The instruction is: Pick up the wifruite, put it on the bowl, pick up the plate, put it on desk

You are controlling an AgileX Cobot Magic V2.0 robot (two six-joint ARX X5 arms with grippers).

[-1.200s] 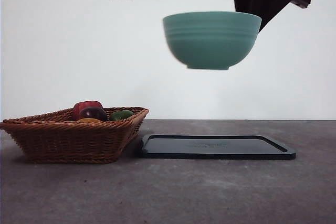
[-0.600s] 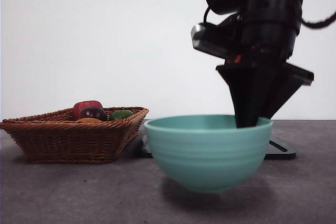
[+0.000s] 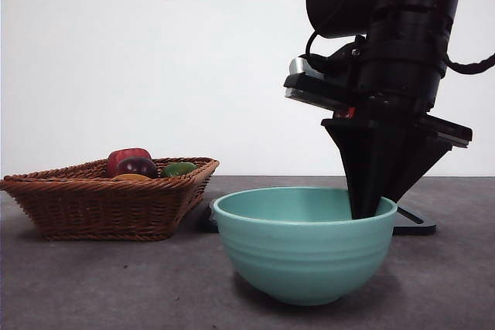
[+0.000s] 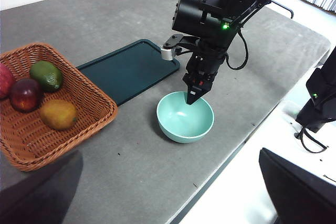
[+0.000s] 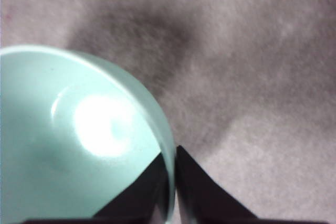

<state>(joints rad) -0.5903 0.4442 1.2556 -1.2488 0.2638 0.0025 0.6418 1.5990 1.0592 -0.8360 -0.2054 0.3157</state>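
The mint-green bowl (image 3: 304, 245) (image 4: 185, 117) (image 5: 63, 145) sits upright and empty on the desk (image 3: 93, 284), in front of the flat dark plate (image 4: 128, 69) (image 3: 414, 226). My right gripper (image 3: 367, 210) (image 4: 191, 98) (image 5: 172, 182) points straight down, shut on the bowl's rim with one jaw inside and one outside. The orange-brown wifruite (image 4: 59, 114) (image 3: 131, 178) lies in the wicker basket (image 3: 100, 206) (image 4: 79, 135), far from both grippers. My left gripper (image 4: 168, 156) hangs high above the desk's near side, open and holding nothing.
In the basket with the wifruite are a dark red-purple fruit (image 4: 25, 94) (image 3: 137, 166), a green fruit (image 4: 46, 75) (image 3: 179, 168) and a red one (image 3: 128, 154). The desk's edge (image 4: 231, 156) runs close past the bowl.
The right gripper has carried the bowl down from high in the air to the desk in front of the plate. The basket and fruit have not moved.
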